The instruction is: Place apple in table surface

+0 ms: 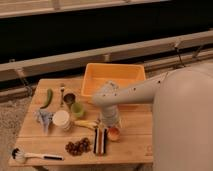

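Note:
The apple point(114, 133), small and orange-red, lies on the light wooden table surface point(132, 142), right of the middle near the front. My gripper point(110, 123) hangs from the pale arm that reaches in from the right. It is just above and behind the apple, very close to it. I cannot see whether it touches the apple. A dark striped object point(100, 140) lies right beside the apple on its left.
An orange bin point(113, 78) stands at the back. A green cup point(77, 109), white cup point(61, 119), small dark cup point(69, 98), banana point(87, 124), grapes point(78, 146), blue crumpled thing point(44, 119), green vegetable point(47, 97) and brush point(30, 156) fill the left half.

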{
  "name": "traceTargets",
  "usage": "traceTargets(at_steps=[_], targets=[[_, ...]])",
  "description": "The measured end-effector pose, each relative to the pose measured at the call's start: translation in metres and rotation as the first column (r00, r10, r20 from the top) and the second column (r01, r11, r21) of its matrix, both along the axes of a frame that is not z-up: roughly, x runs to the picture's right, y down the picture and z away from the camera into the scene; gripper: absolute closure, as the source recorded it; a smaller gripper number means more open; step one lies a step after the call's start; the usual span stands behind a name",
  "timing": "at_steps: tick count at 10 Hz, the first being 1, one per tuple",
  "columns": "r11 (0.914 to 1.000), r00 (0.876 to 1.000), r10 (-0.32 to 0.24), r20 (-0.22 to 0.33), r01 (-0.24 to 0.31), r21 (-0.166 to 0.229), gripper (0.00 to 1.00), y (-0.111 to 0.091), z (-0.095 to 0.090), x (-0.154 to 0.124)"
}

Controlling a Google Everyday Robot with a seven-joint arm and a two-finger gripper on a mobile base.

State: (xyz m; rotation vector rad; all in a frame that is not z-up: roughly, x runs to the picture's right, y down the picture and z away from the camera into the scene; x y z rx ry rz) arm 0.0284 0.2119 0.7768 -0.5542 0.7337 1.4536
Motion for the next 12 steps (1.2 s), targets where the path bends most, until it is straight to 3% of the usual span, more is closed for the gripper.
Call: traceTargets(at_steps=[3,7,11,12], targets=[[0.9992,1.0,0.001,-0.007,-0.001,-0.041,0.35,0.01,0.004,0.005],[0.9961,0.998,0.057,-0.011,-0.057,-0.067,0.37,0.016,0.005,0.019],[0.9846,0.988,0.153,0.014,-0.151,-0.088,0.78,0.017,0.005,0.034],[0.9841,0.988,0.156,0.016,-0.154,-0.089,0.87,0.017,0.006,0.033]])
